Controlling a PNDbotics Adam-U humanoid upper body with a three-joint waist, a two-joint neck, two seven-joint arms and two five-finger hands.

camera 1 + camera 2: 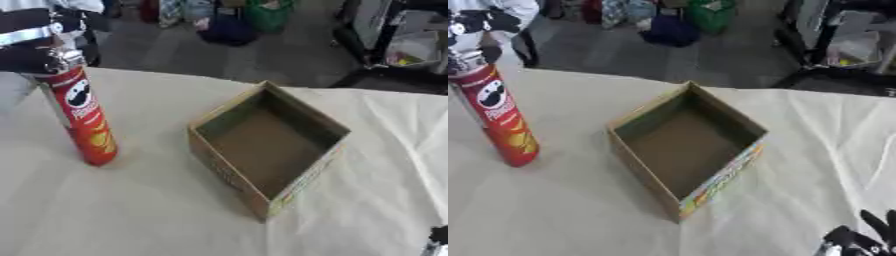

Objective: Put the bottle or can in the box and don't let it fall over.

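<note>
Far left: the robot's black-and-silver left hand (39, 52) is closed round the top of a tall red cylindrical crisp can (83, 117) bearing a white moustached face and yellow crisps printed near its base. The can leans slightly, top toward the left, with its bottom end on the pale cream cloth-covered table (131, 215), well apart from the box. Centre: an open, shallow rectangular cardboard box (267, 145), brown inside with colourful print along its near right wall, sits on the table turned at an angle, one corner toward the viewer; nothing lies inside it. Lower right corner: the black right hand (866, 236) shows in part only, fingers (877, 222) pointing upward and spread apart, holding nothing.
</note>
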